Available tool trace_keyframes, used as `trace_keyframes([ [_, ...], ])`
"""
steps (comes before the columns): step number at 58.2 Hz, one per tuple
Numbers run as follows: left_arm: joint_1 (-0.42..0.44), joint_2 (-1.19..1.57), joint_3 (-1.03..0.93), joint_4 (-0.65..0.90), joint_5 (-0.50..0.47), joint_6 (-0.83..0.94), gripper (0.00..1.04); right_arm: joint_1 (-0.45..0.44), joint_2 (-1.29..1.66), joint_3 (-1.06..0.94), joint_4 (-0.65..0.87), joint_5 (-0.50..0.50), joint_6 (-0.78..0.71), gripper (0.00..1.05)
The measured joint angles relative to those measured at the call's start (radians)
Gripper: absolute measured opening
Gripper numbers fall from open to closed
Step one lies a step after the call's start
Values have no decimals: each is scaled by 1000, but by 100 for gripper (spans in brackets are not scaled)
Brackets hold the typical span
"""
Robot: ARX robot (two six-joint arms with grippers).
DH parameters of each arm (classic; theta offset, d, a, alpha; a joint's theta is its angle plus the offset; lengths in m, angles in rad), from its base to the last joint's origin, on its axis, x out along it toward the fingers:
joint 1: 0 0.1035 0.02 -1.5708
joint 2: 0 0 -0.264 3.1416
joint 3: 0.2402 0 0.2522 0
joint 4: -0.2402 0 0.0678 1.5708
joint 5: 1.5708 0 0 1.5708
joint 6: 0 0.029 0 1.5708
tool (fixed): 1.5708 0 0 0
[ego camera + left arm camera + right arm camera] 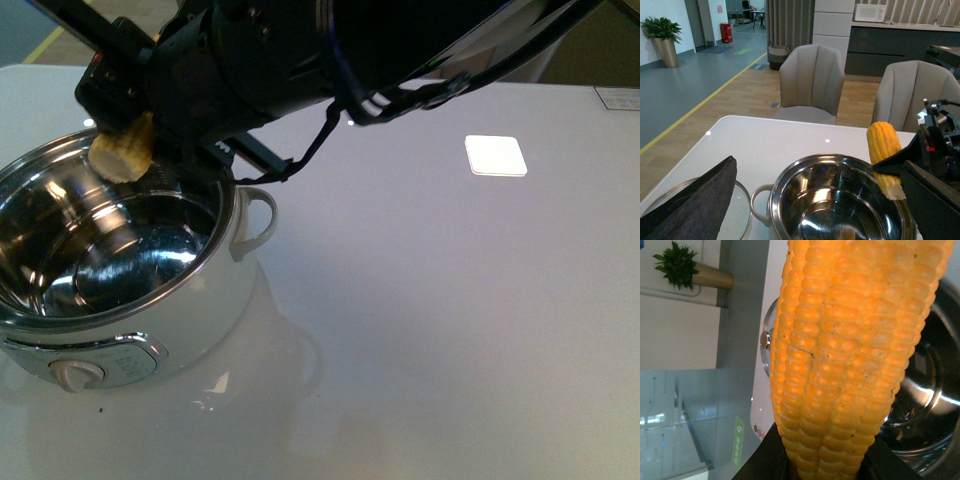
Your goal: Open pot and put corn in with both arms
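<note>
Pot (215, 300) on glossy white table (450, 300), chairs (811, 80) beyond

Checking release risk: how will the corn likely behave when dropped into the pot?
The corn looks stiff and tapered, so it probably keeps its shape but may roll in an arc. The pot has a shiny steel inside that looks slick, so the corn could slide or clatter. Its kernel rows give some grip, so slipping from the hold seems unlikely.

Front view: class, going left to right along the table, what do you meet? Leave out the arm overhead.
Pot's dial → pot's loop handle → bright white square → label at the table's far corner.
</note>
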Motion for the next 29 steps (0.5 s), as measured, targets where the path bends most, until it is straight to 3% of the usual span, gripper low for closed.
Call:
trace_keyframes([
  [15, 0, 0, 0, 0, 0, 0, 98, 36, 57, 5, -45, -37, 8, 29],
  [29, 0, 0, 0, 0, 0, 0, 98, 35, 63, -10, -79, -42, 0, 63],
])
